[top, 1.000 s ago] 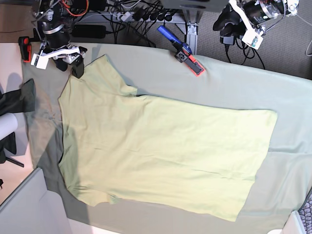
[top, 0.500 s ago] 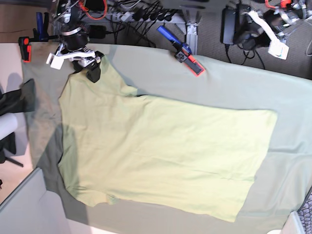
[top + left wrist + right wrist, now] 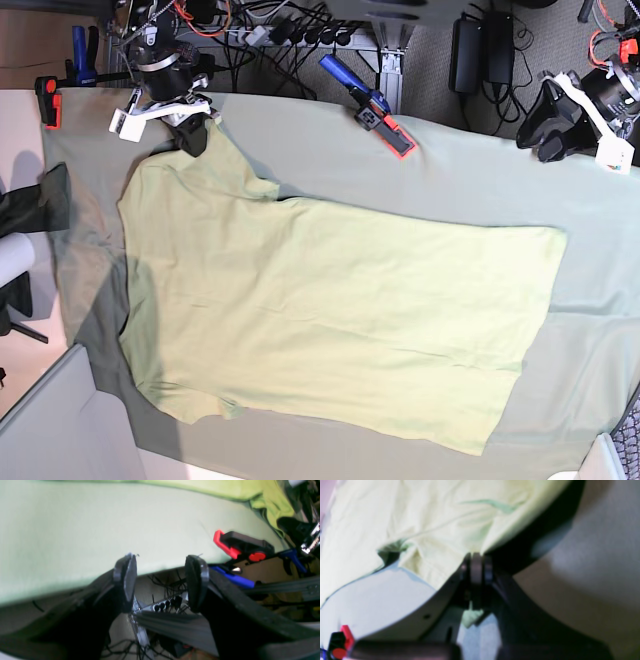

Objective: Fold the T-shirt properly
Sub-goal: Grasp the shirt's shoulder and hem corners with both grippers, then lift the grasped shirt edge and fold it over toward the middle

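The pale yellow-green T-shirt [image 3: 330,310] lies spread flat on the table, its sleeves at the view's left and its hem at the right. My right gripper [image 3: 192,135] is at the upper left sleeve, and in the right wrist view the right gripper [image 3: 476,563] is shut on the T-shirt [image 3: 420,525] at the sleeve's edge. A scrap of cloth shows below the jaws. My left gripper [image 3: 541,138] hovers open over the table's far right edge, away from the shirt. In the left wrist view the left gripper [image 3: 161,580] holds nothing, and the T-shirt [image 3: 250,491] lies far off.
A dull grey-green cloth [image 3: 460,170] covers the table. A blue-handled clamp with red and black jaws [image 3: 378,108] grips the back edge, and a second clamp [image 3: 45,100] sits at the back left. Cables and power strips run behind the table. A dark object [image 3: 40,200] lies at the left edge.
My right gripper has moved onto the upper sleeve and shut on it. My left arm has swung right and down toward the table's right edge, still open.
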Action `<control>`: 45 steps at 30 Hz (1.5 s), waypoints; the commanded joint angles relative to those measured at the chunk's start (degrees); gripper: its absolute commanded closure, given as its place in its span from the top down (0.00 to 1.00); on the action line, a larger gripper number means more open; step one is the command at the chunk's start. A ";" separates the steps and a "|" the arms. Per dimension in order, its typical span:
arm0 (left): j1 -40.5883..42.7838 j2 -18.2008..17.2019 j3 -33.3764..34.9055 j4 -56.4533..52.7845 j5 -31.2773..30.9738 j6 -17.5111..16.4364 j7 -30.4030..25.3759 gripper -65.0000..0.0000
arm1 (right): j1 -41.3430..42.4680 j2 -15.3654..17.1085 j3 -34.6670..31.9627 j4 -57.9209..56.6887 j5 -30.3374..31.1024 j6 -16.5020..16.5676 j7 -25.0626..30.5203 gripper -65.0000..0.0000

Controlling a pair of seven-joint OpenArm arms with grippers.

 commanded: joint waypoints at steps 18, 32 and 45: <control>-23.06 -2.86 -0.31 -15.37 7.08 6.78 1.57 0.63 | -0.20 0.44 0.07 0.37 -1.03 0.04 -0.55 0.00; -28.48 -0.26 -0.17 -25.97 2.58 6.67 7.23 0.63 | -0.20 0.44 0.07 0.37 -1.03 0.04 -0.57 0.00; -28.50 0.74 5.22 -25.73 2.60 3.02 6.97 0.57 | -0.17 0.44 0.07 0.37 -1.05 0.04 -0.57 0.00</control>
